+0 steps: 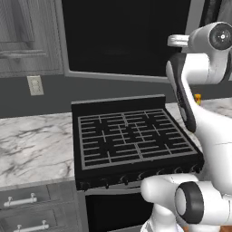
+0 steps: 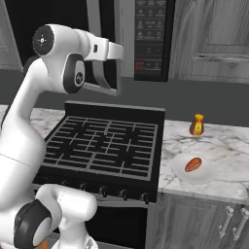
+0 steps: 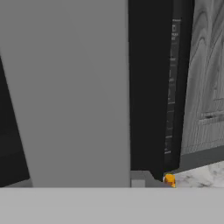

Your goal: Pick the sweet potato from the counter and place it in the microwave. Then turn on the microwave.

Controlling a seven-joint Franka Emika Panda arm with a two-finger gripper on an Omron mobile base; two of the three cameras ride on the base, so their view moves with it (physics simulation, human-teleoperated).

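The gripper (image 2: 116, 51) is held high at the microwave (image 2: 146, 39) door; whether its jaws are parted cannot be told. Far right and well below, the sweet potato (image 2: 193, 164) is seen on a white plate (image 2: 206, 176), long axis slanting up-right.

pincer: hidden behind arm | microwave (image 2: 151, 39): top cut off

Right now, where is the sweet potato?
In the right base view, the sweet potato lies on a white plate on the counter, right of the stovetop and in front of the orange bottle.
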